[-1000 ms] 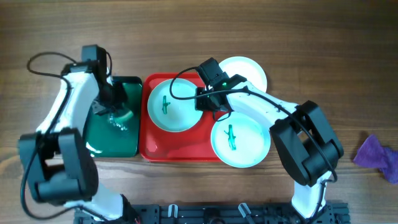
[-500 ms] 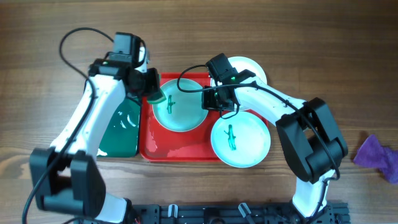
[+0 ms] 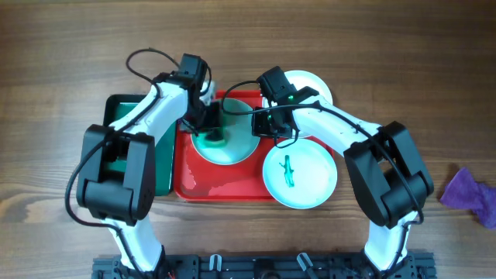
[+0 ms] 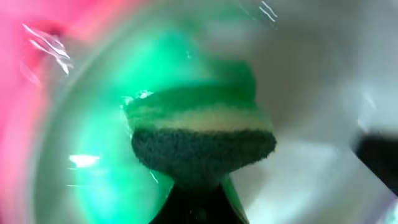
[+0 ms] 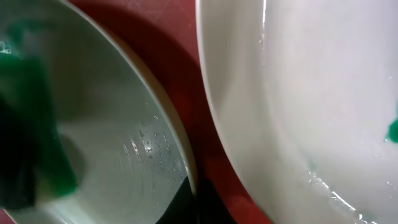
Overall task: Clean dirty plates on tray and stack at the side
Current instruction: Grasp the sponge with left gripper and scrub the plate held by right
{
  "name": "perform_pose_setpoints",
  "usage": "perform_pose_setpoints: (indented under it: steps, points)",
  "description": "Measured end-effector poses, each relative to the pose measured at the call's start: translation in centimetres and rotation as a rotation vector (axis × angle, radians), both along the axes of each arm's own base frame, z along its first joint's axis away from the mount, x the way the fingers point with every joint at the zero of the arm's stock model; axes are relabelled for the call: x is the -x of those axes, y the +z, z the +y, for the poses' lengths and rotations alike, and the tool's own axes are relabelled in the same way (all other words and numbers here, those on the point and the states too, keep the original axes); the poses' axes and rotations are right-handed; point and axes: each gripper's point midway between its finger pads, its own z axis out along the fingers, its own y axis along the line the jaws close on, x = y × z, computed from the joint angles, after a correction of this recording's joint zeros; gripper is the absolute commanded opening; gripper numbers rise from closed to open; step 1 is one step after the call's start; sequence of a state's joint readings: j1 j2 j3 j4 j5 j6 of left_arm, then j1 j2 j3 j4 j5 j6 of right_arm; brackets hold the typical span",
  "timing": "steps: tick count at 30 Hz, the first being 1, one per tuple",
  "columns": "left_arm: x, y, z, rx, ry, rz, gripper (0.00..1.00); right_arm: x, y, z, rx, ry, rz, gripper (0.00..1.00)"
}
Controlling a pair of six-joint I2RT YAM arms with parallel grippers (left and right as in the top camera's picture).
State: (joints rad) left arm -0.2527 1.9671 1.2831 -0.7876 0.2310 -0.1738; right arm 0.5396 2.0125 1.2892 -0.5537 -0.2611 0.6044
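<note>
A sponge (image 3: 213, 139) is pinched between the jaws of the left gripper (image 3: 209, 133) and is pressed onto the middle of a plate (image 3: 236, 146) that lies in the tray (image 3: 186, 184). In the left wrist view the sponge is seen as a pale green body with a dark scouring face, and wet glints are seen on the plate around it.

The plate's right rim is held by the right gripper (image 3: 262, 128), whose jaws are closed on it. In the right wrist view a dark part of that gripper is seen at the rim.

A second plate (image 3: 310, 184), marked by a green streak (image 3: 287, 170) in its middle, is set at the tray's nearer right corner, partly over the tray's rim and partly over the table (image 3: 387, 39). It is just beside the plate under the sponge, and a strip of red tray is seen between them.

A third plate (image 3: 314, 84) is placed on the tray at its farther right corner and is partly hidden by the right arm (image 3: 341, 136).

A green tray (image 3: 163, 174) is set just beside the red tray's left side. A purple cloth (image 3: 469, 194) is laid well apart, at the table's right edge.
</note>
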Motion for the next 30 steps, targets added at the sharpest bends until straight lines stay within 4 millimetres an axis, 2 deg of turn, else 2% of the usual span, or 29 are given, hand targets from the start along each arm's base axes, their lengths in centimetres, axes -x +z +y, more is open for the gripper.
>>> perform_pose_setpoints:
  steps: [1, 2, 5, 9, 12, 17, 19, 21, 23, 24, 26, 27, 28, 30]
  points:
    - [1.1, 0.0, -1.5, 0.08, -0.064, 0.04, 0.04, 0.0, 0.0, 0.0, 0.0, 0.0, 0.0, 0.04]
    - [1.4, 0.0, -2.1, 0.115, -0.089, 0.048, 0.04, 0.0, 0.0, 0.0, 0.0, 0.0, -0.001, 0.04]
    - [0.7, -0.2, -2.5, 0.13, -0.093, 0.014, 0.04, -0.2, 0.0, 0.0, 0.003, -0.003, -0.009, 0.04]
    - [-1.7, -0.5, -0.9, -0.035, 0.068, -0.073, 0.04, -0.6, 0.0, 0.3, -0.008, -0.003, -0.026, 0.04]
    - [-2.8, -0.2, 1.3, -0.169, 0.182, -0.123, 0.04, -0.7, 0.0, 0.3, -0.009, -0.003, -0.026, 0.04]
    - [-1.2, -0.2, 3.2, -0.273, 0.237, -0.06, 0.04, -0.2, 0.0, 0.9, -0.026, 0.013, -0.013, 0.04]
    - [0.3, -0.2, 2.6, -0.231, 0.159, 0.006, 0.04, 0.0, -0.1, 0.7, -0.022, 0.013, -0.005, 0.04]
    - [2.1, -0.1, 0.9, -0.084, 0.019, 0.088, 0.04, -0.1, -0.1, 0.6, -0.021, 0.01, -0.004, 0.04]
    - [4.0, 0.4, -2.2, 0.109, -0.112, 0.142, 0.04, -0.1, -0.1, 0.6, -0.02, 0.009, -0.004, 0.04]
    - [4.2, 0.5, -3.3, 0.174, -0.151, 0.14, 0.04, -0.1, -0.1, 0.6, -0.021, 0.009, -0.004, 0.04]
    - [3.7, 0.7, -4.9, 0.257, -0.199, 0.097, 0.04, -0.1, -0.1, 0.6, -0.021, 0.009, -0.004, 0.04]
    - [2.6, 0.9, -5.6, 0.289, -0.218, 0.044, 0.04, -0.1, -0.1, 0.6, -0.02, 0.009, -0.004, 0.04]
    - [1.7, 0.9, -5.8, 0.295, -0.218, 0.005, 0.04, -0.1, -0.1, 0.6, -0.021, 0.009, -0.004, 0.04]
    - [-1.4, 0.4, -5.0, 0.207, -0.142, -0.103, 0.04, -0.1, -0.1, 0.6, -0.021, 0.009, -0.005, 0.04]
